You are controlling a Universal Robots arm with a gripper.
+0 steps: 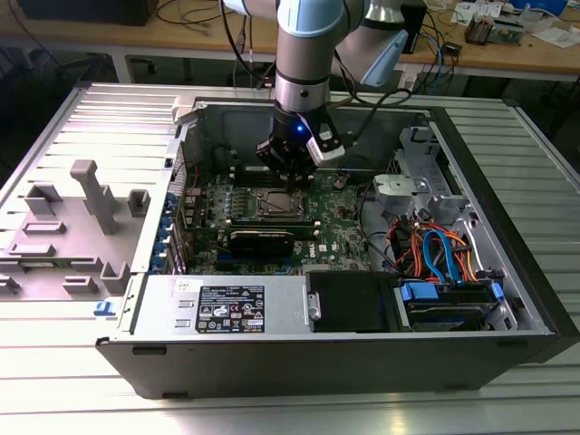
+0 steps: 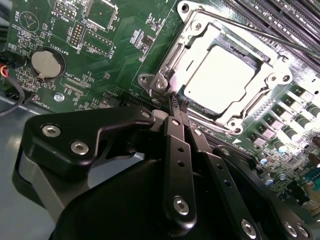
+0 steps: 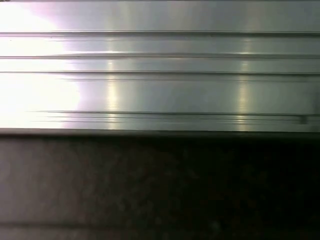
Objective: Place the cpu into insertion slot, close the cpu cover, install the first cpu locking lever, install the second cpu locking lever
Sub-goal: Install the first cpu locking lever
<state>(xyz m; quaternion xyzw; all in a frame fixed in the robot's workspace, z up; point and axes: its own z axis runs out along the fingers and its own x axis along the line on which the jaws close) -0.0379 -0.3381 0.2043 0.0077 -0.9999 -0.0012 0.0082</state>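
The cpu (image 2: 220,80) lies flat in the insertion slot (image 2: 161,86) on the green board, its silvery top showing through the window of the cpu cover (image 2: 192,42), which lies down over it. A thin metal lever rod (image 2: 250,31) runs along one side of the socket. My gripper (image 2: 177,104) is shut, its black fingertips pressed together right at a corner of the socket; I see nothing between them. In the exterior view the gripper (image 1: 292,186) hangs just above the socket (image 1: 279,205) inside the open computer case.
Long black memory slots (image 2: 280,15) run beside the socket, and a coin battery (image 2: 45,65) sits on the board. The power supply (image 1: 227,308) and a drive cage with coloured cables (image 1: 444,263) fill the case's near side. Grey fixtures (image 1: 91,195) stand at the exterior view's left.
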